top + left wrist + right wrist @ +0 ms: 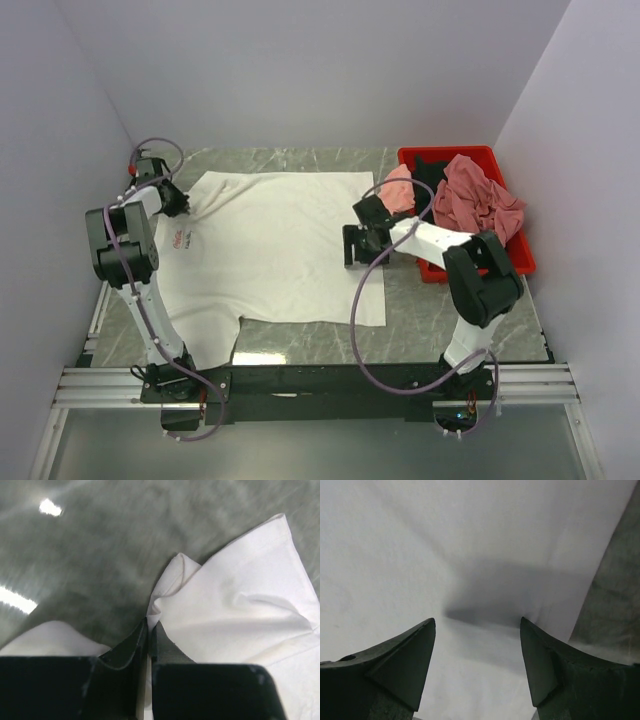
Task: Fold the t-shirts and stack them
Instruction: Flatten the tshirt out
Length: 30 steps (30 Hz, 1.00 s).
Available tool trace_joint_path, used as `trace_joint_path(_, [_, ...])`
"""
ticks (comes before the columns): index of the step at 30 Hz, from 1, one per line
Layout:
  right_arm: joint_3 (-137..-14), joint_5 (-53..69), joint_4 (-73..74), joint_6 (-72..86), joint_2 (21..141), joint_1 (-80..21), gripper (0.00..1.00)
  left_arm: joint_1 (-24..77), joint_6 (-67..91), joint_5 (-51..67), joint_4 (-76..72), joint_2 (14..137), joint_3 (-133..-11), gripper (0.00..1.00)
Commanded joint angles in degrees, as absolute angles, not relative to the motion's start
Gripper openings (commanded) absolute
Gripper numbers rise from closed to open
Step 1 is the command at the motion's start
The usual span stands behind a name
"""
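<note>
A large white t-shirt (275, 245) lies spread flat on the marble table, with a small red print (180, 240) near its left edge. My left gripper (178, 200) sits at the shirt's far left corner. In the left wrist view the gripper (149, 625) is shut on a bunched fold of the white t-shirt (240, 605). My right gripper (352, 245) hovers over the shirt's right edge. In the right wrist view that gripper (477, 622) is open, with only flat white t-shirt (420, 540) beneath it. More t-shirts lie in the bin: dusty rose (480, 195), light pink (400, 188) and black (432, 172).
A red plastic bin (450, 152) stands at the far right of the table, just behind my right arm. White walls close in the table on the left, back and right. Bare marble table (620, 595) shows right of the shirt's edge.
</note>
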State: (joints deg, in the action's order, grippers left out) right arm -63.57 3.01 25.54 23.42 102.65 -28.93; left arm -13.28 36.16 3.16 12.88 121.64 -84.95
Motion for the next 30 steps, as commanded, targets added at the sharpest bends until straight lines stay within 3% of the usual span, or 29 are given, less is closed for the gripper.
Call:
trace_joint_path(1, [-55.6, 2.9, 30.2, 27.4, 99.0, -30.1, 0.75, -12.6, 37.5, 0.3, 13.0, 114.8, -76.1, 0.00])
trace_joint_path(11, [-36.7, 7.0, 34.3, 35.7, 85.6, -34.2, 0.75, -9.9, 38.1, -1.6, 14.8, 106.4, -66.6, 0.00])
trace_joint_path(15, [-36.3, 5.5, 35.9, 35.2, 79.4, -37.2, 0.75, -8.1, 37.4, -4.7, 16.6, 104.0, -66.3, 0.02])
trace_joint_path(21, [-42.2, 1.8, 35.2, 30.8, 75.4, -37.2, 0.75, -7.6, 36.0, -6.1, 19.2, 103.9, -71.6, 0.14])
trace_joint_path(26, [-43.7, 1.2, 34.1, 29.9, 77.9, -37.2, 0.76, -7.3, 35.2, -4.0, 20.4, 108.4, -79.2, 0.03])
trace_joint_path(30, [-43.9, 3.1, 32.4, 29.4, 80.2, -37.2, 0.75, -6.3, 34.5, -3.1, 21.8, 112.3, -84.5, 0.01])
